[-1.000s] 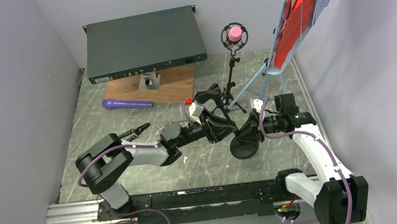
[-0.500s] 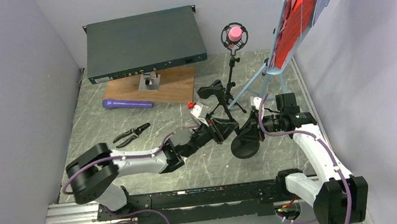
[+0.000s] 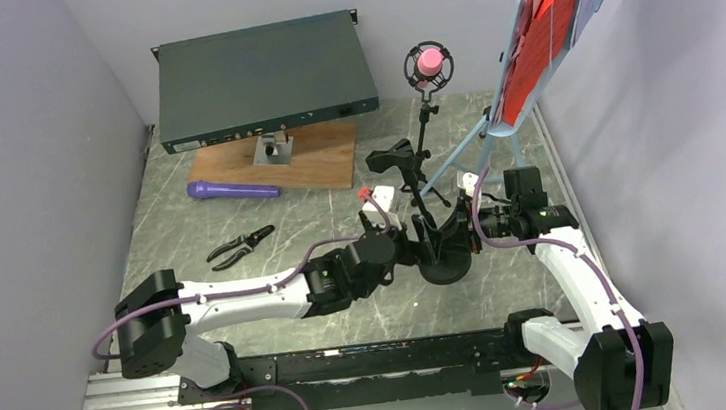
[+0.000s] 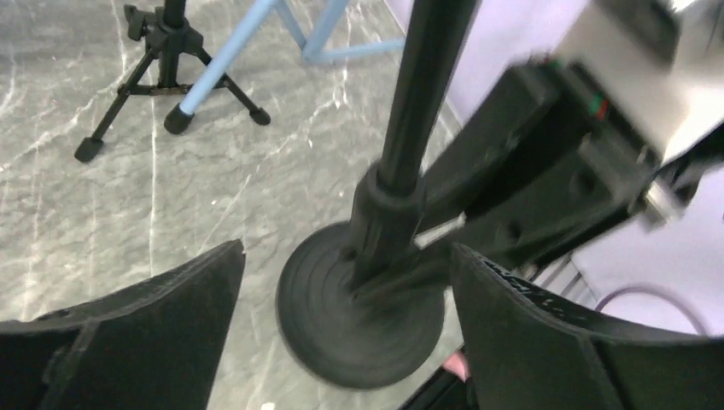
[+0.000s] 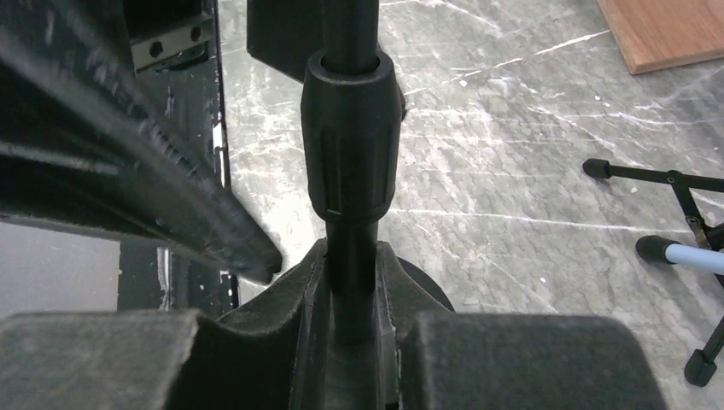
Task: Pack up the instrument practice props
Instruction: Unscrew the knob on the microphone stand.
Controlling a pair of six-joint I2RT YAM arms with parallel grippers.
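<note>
While the right gripper point(image 5: 350, 273) pinches tight around the thin black pole of the round-base mic holder point(image 4: 341, 333), just below a ribbed collar, the left gripper point(image 4: 346, 248) hangs beside that pole with its fingers spread wide, touching nothing that I can make out. The holder is on the grey table point(image 3: 247, 296) between the two arms, its pole leaning somewhat leftward; I cannot tell if the base lies flat. It looks rigid and bottom-heavy, so a hold low on the pole seems safest. Taken higher, the smooth pole might slip or swing. Counting the props: two toy microphones, a purple microphone point(image 3: 232, 188) lying beside the wooden board point(image 3: 319, 159) and a pink microphone point(image 3: 429, 61) cradled atop the tripod mic holder point(image 3: 426, 149); two mic holders in all; one light-blue music tripod point(image 3: 478, 139), carrying red sheets point(image 3: 547, 21) whose number I cannot tell.
</note>
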